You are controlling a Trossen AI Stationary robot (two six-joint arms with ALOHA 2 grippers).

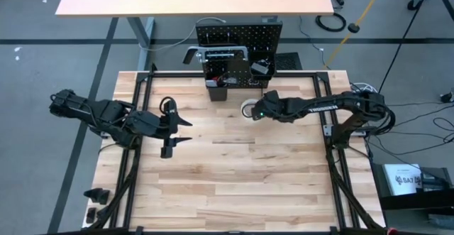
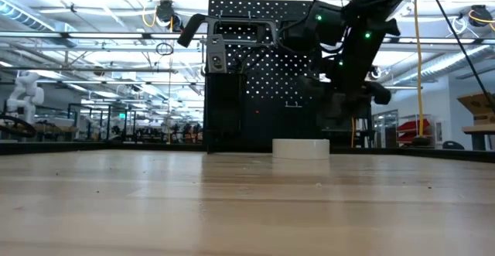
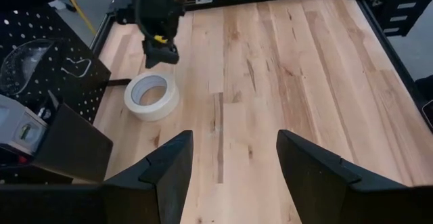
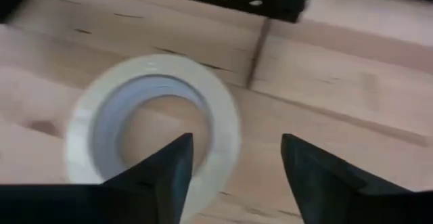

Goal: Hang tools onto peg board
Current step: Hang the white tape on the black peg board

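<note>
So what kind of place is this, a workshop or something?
Probably a robotics lab in a large industrial hall. Two dark arms work at a framed wooden table facing a peg board, a white tape roll lies there, and more workbenches stand under ceiling strip lights.

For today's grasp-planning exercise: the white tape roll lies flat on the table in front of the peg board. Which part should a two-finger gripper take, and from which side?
Take the white tape roll by its ring wall, coming straight down from above: one finger in the open centre, one outside. It lies flat with the hole facing up. The right gripper, open, hovers over it.
</note>
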